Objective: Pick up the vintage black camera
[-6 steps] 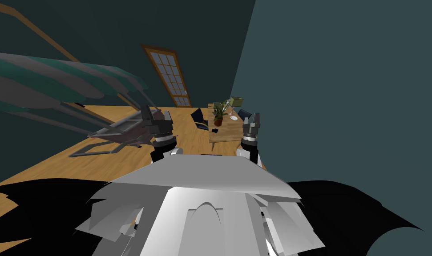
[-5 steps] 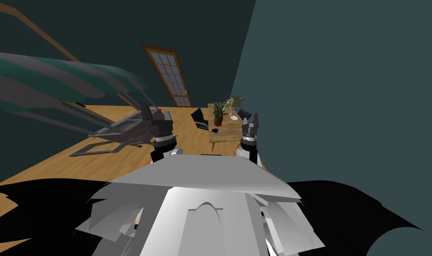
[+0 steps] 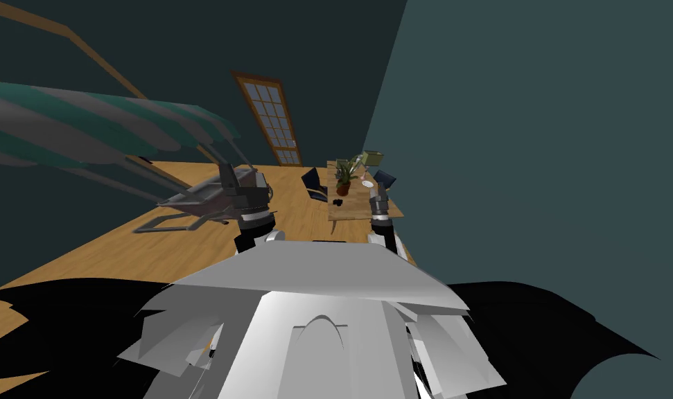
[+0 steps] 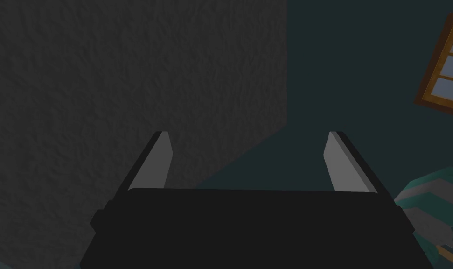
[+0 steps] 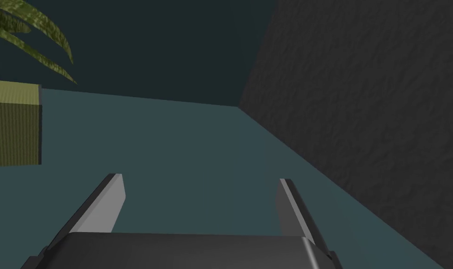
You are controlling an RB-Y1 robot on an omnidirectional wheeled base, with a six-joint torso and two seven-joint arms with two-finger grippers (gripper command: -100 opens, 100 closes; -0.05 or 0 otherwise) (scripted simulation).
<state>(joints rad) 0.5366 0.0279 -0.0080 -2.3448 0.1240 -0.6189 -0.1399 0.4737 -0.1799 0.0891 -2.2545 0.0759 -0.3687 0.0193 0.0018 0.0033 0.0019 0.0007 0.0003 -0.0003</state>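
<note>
Swinging a little, my view has shifted and the right end effector (image 5: 200,177) has dipped. It and the left end effector (image 4: 247,134) gape wide, empty. I judge this the approach: the small boxy black camera (image 3: 337,202) sits on the wood-grained surface (image 3: 359,209), just beside the potted plant (image 3: 342,181). Next I should drive closer.

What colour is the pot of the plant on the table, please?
Reddish brown; the pot shows best in the head view.

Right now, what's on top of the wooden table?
A black camera near this end, potted plant behind it, olive box farthest. My right tool hides part of the table.
</note>
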